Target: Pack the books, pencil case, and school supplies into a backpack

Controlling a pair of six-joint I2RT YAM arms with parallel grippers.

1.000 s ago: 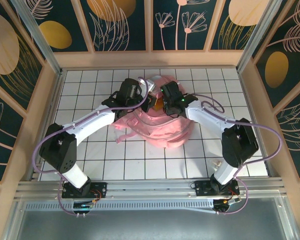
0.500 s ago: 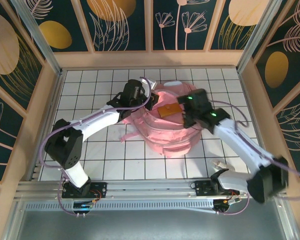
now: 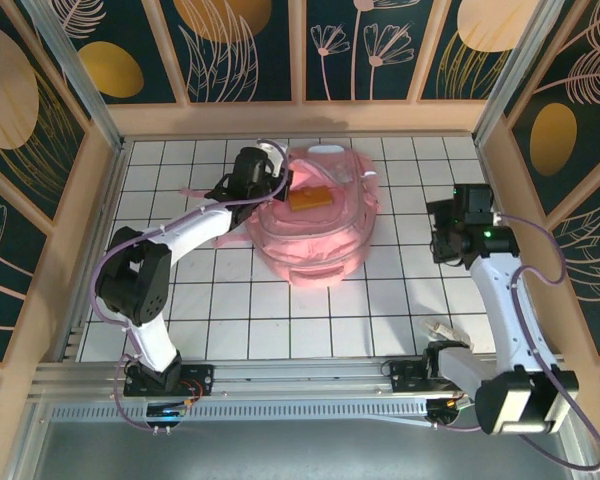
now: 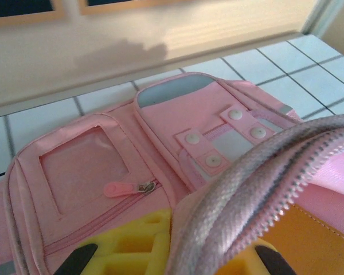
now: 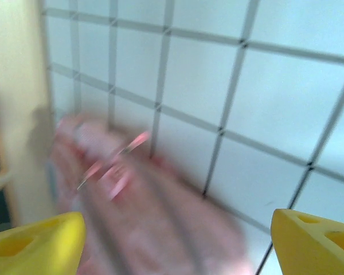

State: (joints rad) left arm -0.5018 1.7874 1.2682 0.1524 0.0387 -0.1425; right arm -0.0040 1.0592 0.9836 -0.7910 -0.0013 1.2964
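Backpack (image 3: pixel 315 240) is lying mid-table, orange block (image 3: pixel 310 197) sitting in its open mouth. I'm seeing my left gripper (image 3: pixel 268 182) clenching its zippered rim (image 4: pixel 258 172), and my right gripper (image 3: pixel 448 222) hanging released off to its right.

White gridded tabletop (image 3: pixel 280 320), dark floral wall panels (image 3: pixel 250 50)

Cannot read any detail on the backpack (image 5: pixel 126 223) in the right wrist view, smeared by blur. There, just the yellow tips of the right gripper (image 5: pixel 175 246), cropped at the lower corners. In the left wrist view, left gripper (image 4: pixel 189 255) cut by the bottom edge, orange item (image 4: pixel 301 240) partly under the zip edge.
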